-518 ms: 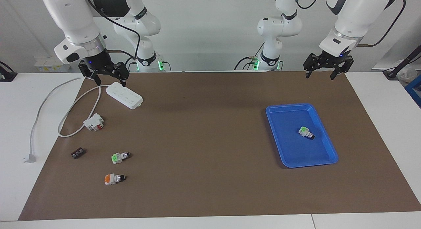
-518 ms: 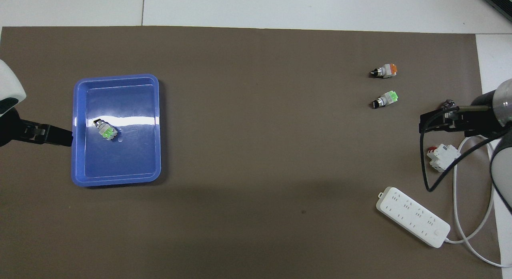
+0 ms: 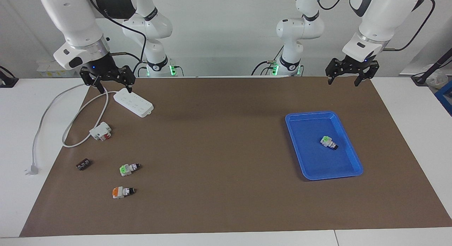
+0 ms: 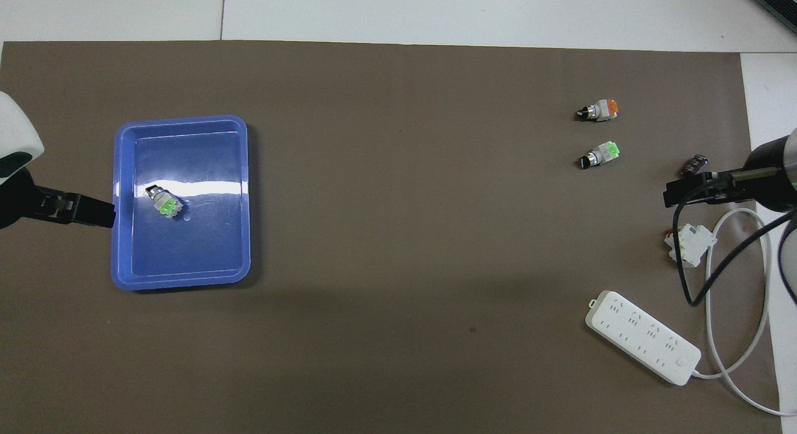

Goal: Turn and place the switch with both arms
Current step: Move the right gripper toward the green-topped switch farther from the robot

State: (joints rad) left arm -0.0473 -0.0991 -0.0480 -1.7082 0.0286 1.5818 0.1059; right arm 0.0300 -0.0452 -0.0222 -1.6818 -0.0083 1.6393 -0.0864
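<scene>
A: Where did the next switch (image 3: 129, 168) lie?
B: Toward the bench's right-arm end, knob pointing toward the left arm's end; the right gripper (image 3: 107, 83), fingers spread and empty, hung nearest.
A: The left gripper (image 3: 347, 76)?
B: Waiting, fingers released.

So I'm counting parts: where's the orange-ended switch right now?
The orange-ended switch lies on the brown mat toward the right arm's end, just farther from the robots than the green-ended switch, its nearest neighbour.
</scene>
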